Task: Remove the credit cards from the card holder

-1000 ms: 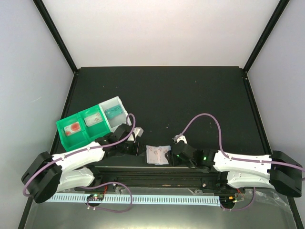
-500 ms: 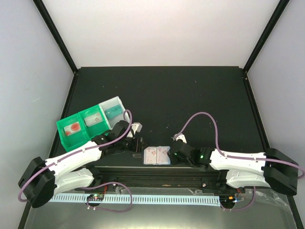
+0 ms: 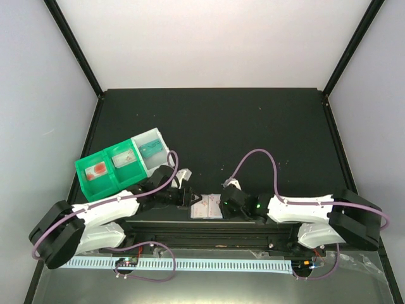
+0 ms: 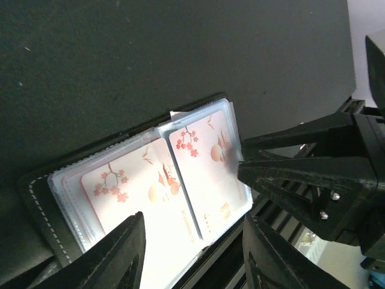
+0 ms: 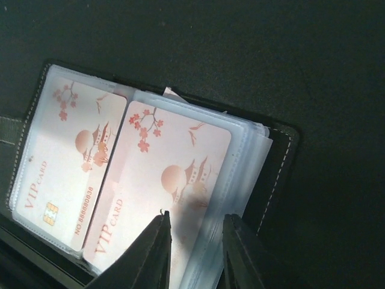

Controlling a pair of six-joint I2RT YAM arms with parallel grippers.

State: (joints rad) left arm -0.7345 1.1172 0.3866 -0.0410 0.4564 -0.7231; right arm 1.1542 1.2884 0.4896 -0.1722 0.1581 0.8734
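The card holder (image 3: pixel 207 206) lies open and flat at the table's near edge, between the two arms. In the right wrist view its dark stitched cover (image 5: pixel 278 162) frames clear sleeves holding two pale credit cards with pink blossoms, one on the left (image 5: pixel 69 153) and one on the right (image 5: pixel 171 168). My right gripper (image 5: pixel 195 253) stands narrowly open over the right card's outer edge and the sleeves. My left gripper (image 4: pixel 192 253) is open, straddling the holder's near edge (image 4: pixel 42 192). The left wrist view shows the right gripper (image 4: pixel 242 158) touching the right card (image 4: pixel 207 159).
A green-and-clear compartment tray (image 3: pixel 120 164) stands at the left, just behind the left arm. A black rail (image 3: pixel 209 229) runs along the table's near edge under the holder. A white slotted strip (image 3: pixel 190 263) lies in front of it.
The left gripper has opened and the holder now lies spread flat with both cards showing. The right arm has moved left onto the holder, its jaws narrowing.
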